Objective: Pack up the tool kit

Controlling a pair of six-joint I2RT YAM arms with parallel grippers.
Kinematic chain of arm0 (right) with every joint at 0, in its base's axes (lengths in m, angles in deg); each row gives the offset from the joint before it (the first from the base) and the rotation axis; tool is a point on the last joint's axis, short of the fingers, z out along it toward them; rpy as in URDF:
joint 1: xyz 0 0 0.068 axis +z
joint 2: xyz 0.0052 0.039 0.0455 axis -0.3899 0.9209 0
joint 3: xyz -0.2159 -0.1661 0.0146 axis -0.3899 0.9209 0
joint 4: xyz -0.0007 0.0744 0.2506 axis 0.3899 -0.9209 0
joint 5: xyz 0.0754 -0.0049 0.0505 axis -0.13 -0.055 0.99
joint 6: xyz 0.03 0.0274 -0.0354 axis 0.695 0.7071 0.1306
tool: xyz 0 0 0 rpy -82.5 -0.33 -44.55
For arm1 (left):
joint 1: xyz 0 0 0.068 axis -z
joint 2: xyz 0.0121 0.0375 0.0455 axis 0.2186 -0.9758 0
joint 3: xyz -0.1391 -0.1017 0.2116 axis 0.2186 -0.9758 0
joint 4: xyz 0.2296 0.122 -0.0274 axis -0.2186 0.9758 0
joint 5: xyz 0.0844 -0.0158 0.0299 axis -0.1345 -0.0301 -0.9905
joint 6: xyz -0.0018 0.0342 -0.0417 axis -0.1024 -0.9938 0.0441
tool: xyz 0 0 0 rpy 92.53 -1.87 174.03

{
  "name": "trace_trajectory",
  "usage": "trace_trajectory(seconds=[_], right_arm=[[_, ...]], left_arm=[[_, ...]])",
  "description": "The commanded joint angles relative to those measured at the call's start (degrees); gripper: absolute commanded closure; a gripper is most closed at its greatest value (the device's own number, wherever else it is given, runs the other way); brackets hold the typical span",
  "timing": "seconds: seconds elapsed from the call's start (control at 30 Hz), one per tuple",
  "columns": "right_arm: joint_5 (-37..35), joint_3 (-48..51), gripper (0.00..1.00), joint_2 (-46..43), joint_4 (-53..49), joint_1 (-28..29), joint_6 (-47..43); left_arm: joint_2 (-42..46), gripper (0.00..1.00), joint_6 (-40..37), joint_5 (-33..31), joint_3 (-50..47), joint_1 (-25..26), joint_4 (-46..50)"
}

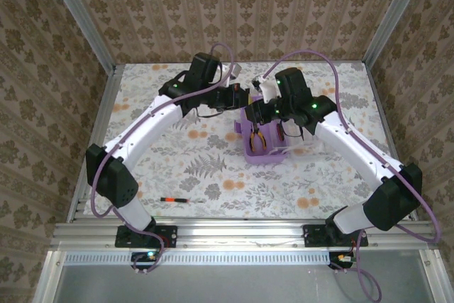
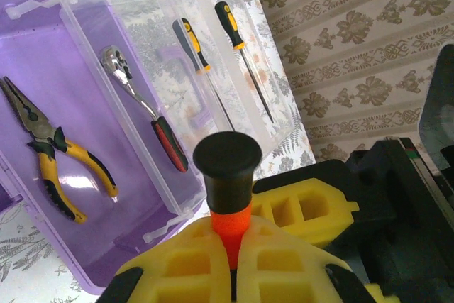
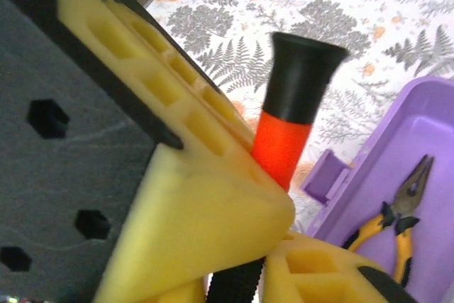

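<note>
High rear overview; close wrist views, common pliers (image 2: 50, 143)

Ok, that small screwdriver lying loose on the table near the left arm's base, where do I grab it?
I'd take the loose screwdriver by its orange handle, the thicker left end; the thin shaft offers little to pinch. It lies flat, running left to right, so come straight down from above with the jaws set across it, one toward the arms and one away.

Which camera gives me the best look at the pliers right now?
Left wrist: the pliers lie whole and unobstructed in the purple box. Right wrist catches them partly at the frame edge; top external shows them small.
</note>
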Motion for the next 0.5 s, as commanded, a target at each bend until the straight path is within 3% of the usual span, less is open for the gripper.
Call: trace_trajectory(seconds=[0.0, 0.13, 0.27, 0.37, 0.4, 0.47], right_arm=[[-0.9, -1.7, 0.81, -0.1, -1.6, 0.6, -0.9], [-1.2, -1.7, 0.89, -0.3, -1.6, 0.6, -1.1], [-1.5, -2.4, 1.0, -0.6, -3.3, 0.6, -1.7], [-2.1, -3.1, 1.0, -1.4, -5.3, -0.1, -2.8], [-2.2, -3.1, 1.0, -2.0, -6.1, -0.7, -3.3], [-4.1, -3.1, 1.0, -2.4, -8.9, -2.2, -4.8]], left_arm=[[-0.5, 1.0, 0.9, 1.4, 2.7, 0.4, -2.3], [-0.8, 0.96, 1.1, 2.0, 3.8, 0.4, -2.7], [-0.8, 0.67, 0.3, 1.2, 4.2, -0.2, -1.8], [0.4, 0.51, -1.0, 0.1, 3.1, -2.1, -0.6], [1.3, 0.05, -1.2, -0.3, 1.9, -3.4, -0.5], [3.3, 0.0, -1.8, -1.3, -0.7, -6.5, 0.9]])
